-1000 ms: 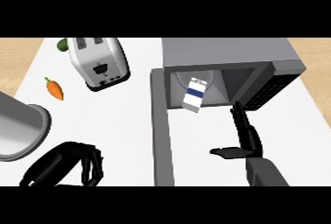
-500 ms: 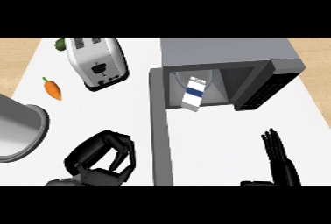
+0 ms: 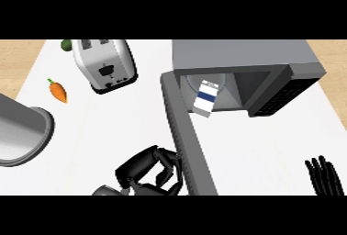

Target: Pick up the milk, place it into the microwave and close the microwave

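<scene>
The milk (image 3: 205,96) stands inside the microwave (image 3: 244,59) at the counter's (image 3: 122,128) far edge. The door (image 3: 186,137) projects open toward the front edge. The left hand (image 3: 146,167), fingers curled on nothing, meets the door's outer face, placed to push it shut. The right hand (image 3: 325,176) rests at the front right corner, fingers straight.

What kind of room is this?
Most likely a kitchen. A microwave stands open on the white counter with a milk carton inside, and a toaster and a carrot sit off to its left.
</scene>
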